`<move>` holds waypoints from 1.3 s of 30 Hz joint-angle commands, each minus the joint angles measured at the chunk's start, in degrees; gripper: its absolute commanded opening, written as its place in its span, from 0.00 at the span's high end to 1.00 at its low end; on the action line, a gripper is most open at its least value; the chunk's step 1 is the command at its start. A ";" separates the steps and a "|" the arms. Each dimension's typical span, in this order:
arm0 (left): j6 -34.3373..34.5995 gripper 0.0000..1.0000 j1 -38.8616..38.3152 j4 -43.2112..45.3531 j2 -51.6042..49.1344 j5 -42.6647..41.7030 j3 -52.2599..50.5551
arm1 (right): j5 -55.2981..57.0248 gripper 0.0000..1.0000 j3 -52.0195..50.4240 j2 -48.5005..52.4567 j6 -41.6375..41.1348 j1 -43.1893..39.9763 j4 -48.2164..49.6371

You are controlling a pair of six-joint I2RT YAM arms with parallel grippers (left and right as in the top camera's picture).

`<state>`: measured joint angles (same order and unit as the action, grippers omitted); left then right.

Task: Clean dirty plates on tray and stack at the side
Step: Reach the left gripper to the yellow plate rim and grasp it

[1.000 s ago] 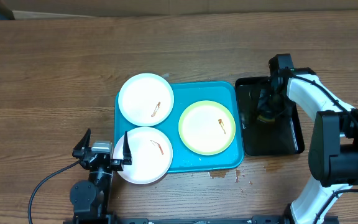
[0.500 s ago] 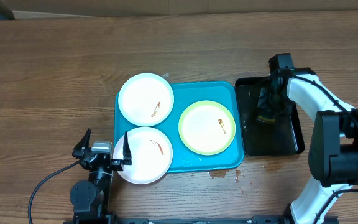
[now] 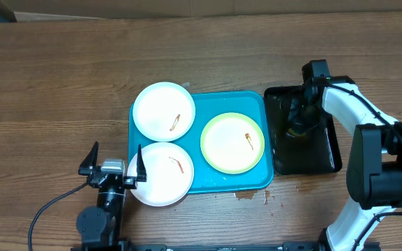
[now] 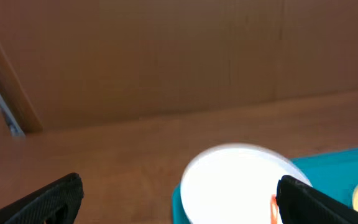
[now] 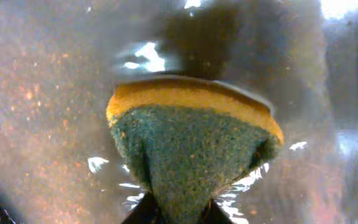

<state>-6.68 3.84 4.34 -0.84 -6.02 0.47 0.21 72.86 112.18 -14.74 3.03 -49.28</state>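
**Left arm shuffles**

Wide and empty, the left fingers (image 3: 88, 164) nudge leftward at the near plate (image 3: 160, 174). Three smeared plates (image 3: 163, 111) sit on the tray (image 3: 208, 185). Beyond, the right fingers (image 3: 298, 115) pinch the sponge (image 5: 191, 143) in the black tray (image 3: 323, 157); scrubbing unstarted.

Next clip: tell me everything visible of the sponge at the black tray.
The sponge has two layers: yellow foam and a dark green, rough scouring side facing the wrist camera. It is squeezed into a wedge, narrowing towards the right gripper, which pinches its near end. Its yellow edge seems to press the wet, glistening floor of the black tray. From overhead only a yellowish patch shows under the arm.
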 commanded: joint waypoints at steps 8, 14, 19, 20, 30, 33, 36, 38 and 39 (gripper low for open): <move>0.07 0.00 -0.02 -18.18 -7.58 -9.99 24.61 | -0.28 0.91 1.53 0.02 0.15 -0.17 1.01; -1.77 0.00 -0.02 -47.52 -35.65 -21.73 57.99 | -0.33 0.91 1.53 0.02 0.13 -0.15 0.87; 1.33 0.00 -0.02 -59.49 -55.06 -26.73 78.99 | -0.31 0.90 1.53 0.02 0.13 -0.15 0.46; 2.54 0.00 -0.04 -61.53 -57.31 -27.87 81.13 | -0.31 0.90 1.53 0.02 0.13 -0.15 0.26; 9.22 0.69 -3.93 -76.37 -74.66 -29.27 81.29 | -0.33 0.89 1.53 0.02 0.11 -0.15 -0.52; 16.17 0.65 -7.93 -73.37 -79.32 -23.28 76.08 | -0.35 0.89 1.53 0.02 0.09 -0.15 -0.57; 19.91 0.48 -12.04 -67.41 -83.71 -21.81 71.36 | -0.35 0.87 1.53 0.02 0.11 -0.15 -0.68; 20.24 0.44 -14.84 -62.55 -86.86 -21.49 69.05 | -0.35 0.85 1.53 0.02 0.09 -0.15 -0.70; 21.29 0.44 -15.85 -60.83 -88.24 -20.28 68.52 | -0.35 0.85 1.53 0.02 0.11 -0.15 -0.72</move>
<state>9.58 -8.99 -59.18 -86.17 -29.69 71.09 0.21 73.17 112.18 -14.74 3.03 -50.15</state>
